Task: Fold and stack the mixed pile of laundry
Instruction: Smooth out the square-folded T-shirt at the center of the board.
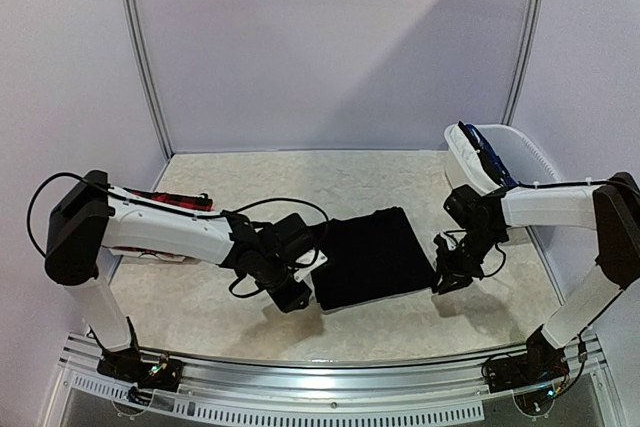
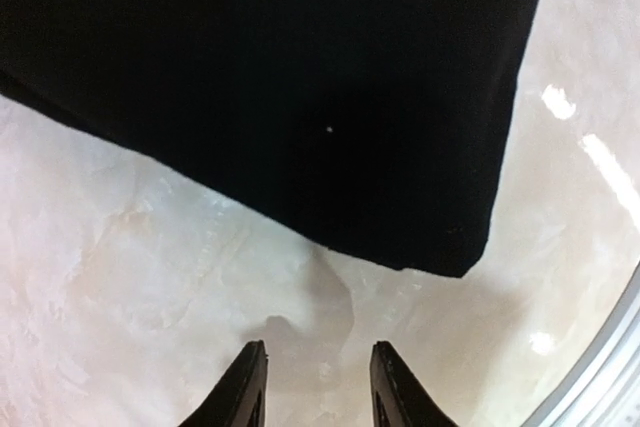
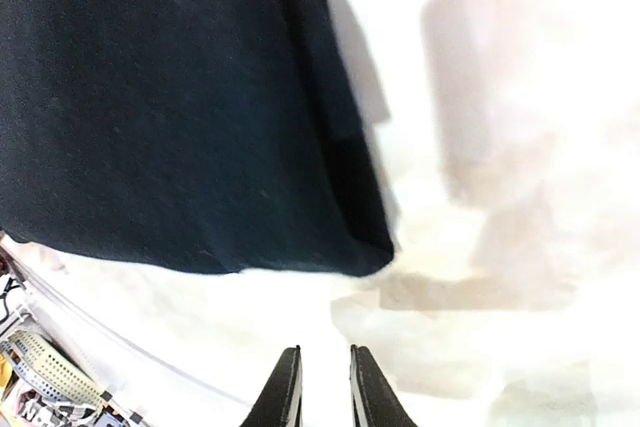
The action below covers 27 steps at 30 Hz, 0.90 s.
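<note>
Black garment [image 1: 372, 257] lies folded between left gripper [image 2: 318, 372], partly open, and right gripper [image 3: 325, 372], barely parted, both empty.

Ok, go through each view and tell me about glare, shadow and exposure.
Top external: a diagonal shadow across the back wall, the black garment a detail-less patch. Left wrist: bright glare streaks on the table at right, its edge curved by the lens. Right wrist: table washed out nearly white, garment slightly soft.
</note>
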Tool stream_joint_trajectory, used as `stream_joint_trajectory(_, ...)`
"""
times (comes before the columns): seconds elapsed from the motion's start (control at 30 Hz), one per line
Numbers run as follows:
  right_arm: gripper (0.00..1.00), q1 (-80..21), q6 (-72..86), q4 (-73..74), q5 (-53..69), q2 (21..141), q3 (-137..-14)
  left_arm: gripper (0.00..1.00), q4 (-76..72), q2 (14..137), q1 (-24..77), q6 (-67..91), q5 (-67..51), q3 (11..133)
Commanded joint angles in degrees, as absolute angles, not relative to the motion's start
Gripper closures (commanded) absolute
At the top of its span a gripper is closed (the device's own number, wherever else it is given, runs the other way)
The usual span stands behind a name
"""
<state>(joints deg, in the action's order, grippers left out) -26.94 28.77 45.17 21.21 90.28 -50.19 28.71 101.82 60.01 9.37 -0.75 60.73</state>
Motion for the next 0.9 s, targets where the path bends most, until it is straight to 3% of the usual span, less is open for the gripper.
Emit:
stream_joint_trajectory(0.0, 0.83, -26.8, 27.4, 49.6, 19.7, 88.8, -54.2, 0.6, 32.3, 97.6, 61.2, 10.1, 4.2, 64.1)
stream_joint_trajectory(0.1, 0.82, -26.8, 26.1, 50.9, 20.5, 86.6, -58.4, 0.36, 33.6, 94.6, 61.0, 12.3, 10.1, 65.9)
stream_joint_trajectory(0.2, 0.82, -26.8, 25.0, 51.7, 20.5, 86.1, -62.5, 0.02, 30.9, 91.7, 60.0, 14.3, 16.6, 65.7)
stream_joint_trajectory(0.33, 0.82, -26.8, 24.3, 51.3, 20.7, 87.3, -66.0, 0.0, 26.8, 90.3, 56.4, 24.1, 28.1, 64.0)
stream_joint_trajectory(0.53, 0.82, -26.8, 24.4, 50.1, 21.9, 89.0, -66.7, 0.0, 19.2, 94.4, 44.7, 29.3, 4.7, 64.9)
stream_joint_trajectory(0.87, 0.82, -26.8, 25.2, 48.8, 22.3, 88.5, -64.8, 0.16, 16.7, 105.1, 39.4, 31.6, -11.0, 70.3)
